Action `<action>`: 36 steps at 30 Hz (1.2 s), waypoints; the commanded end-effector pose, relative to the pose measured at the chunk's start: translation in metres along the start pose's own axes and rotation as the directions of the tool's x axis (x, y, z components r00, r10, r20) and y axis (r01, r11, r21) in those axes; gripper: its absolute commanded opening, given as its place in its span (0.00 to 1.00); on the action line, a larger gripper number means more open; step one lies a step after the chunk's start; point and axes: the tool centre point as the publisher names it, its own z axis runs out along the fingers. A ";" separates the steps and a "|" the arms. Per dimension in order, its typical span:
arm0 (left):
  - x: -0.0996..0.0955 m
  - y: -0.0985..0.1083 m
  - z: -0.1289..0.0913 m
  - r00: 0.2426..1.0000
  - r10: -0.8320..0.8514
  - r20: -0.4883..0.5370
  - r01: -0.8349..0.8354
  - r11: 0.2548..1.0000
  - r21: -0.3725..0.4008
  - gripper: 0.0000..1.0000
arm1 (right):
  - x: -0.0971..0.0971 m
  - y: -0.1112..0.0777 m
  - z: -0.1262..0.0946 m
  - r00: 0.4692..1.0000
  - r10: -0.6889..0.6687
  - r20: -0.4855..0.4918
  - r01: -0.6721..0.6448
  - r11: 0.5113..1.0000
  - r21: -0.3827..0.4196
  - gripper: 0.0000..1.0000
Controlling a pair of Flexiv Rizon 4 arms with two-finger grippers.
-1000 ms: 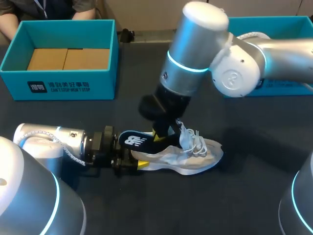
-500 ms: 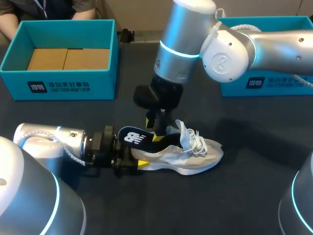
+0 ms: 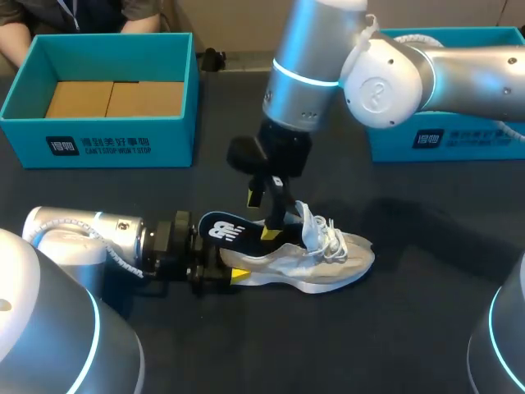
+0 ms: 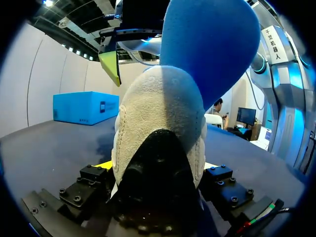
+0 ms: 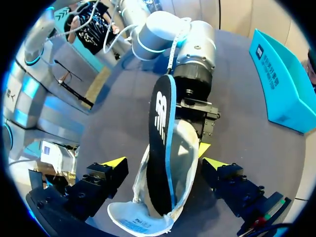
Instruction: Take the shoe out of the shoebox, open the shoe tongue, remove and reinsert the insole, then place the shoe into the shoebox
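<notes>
A white and grey shoe [image 3: 316, 261] stands upright on the dark table, toe to the right. Its black insole [image 3: 225, 231] with a white logo sticks out over the heel, the front part inside the shoe. My left gripper [image 3: 220, 275] is shut on the heel, which fills the gap between its fingers [image 4: 101, 167]. Just above the shoe's opening my right gripper [image 3: 262, 215] hangs open. In the right wrist view the insole [image 5: 159, 148] and shoe [image 5: 185, 148] lie between my right gripper's [image 5: 164, 163] spread fingers, untouched.
A teal shoebox [image 3: 123, 144] with brown cardboard inside stands at the back left. A second teal box [image 3: 476, 138] stands at the back right, behind my right arm. A person sits beyond the far left edge, away from the table.
My right gripper has opened, let go of the insole and risen a little above the shoe. The insole stays sticking out of the heel. My left arm has not moved.
</notes>
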 end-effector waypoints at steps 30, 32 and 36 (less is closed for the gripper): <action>0.000 -0.001 0.001 1.000 0.000 0.002 0.000 1.000 -0.001 0.00 | 0.013 0.018 0.005 0.941 0.230 -0.249 -0.253 0.966 -0.063 0.95; 0.000 -0.001 0.001 1.000 0.000 0.002 0.000 1.000 -0.001 0.00 | 0.013 0.018 0.008 0.940 0.231 -0.252 -0.257 0.964 -0.072 0.87; 0.000 -0.001 0.001 1.000 0.000 0.002 0.000 1.000 -0.001 0.00 | 0.014 0.017 0.014 0.937 0.229 -0.263 -0.262 0.960 -0.096 0.70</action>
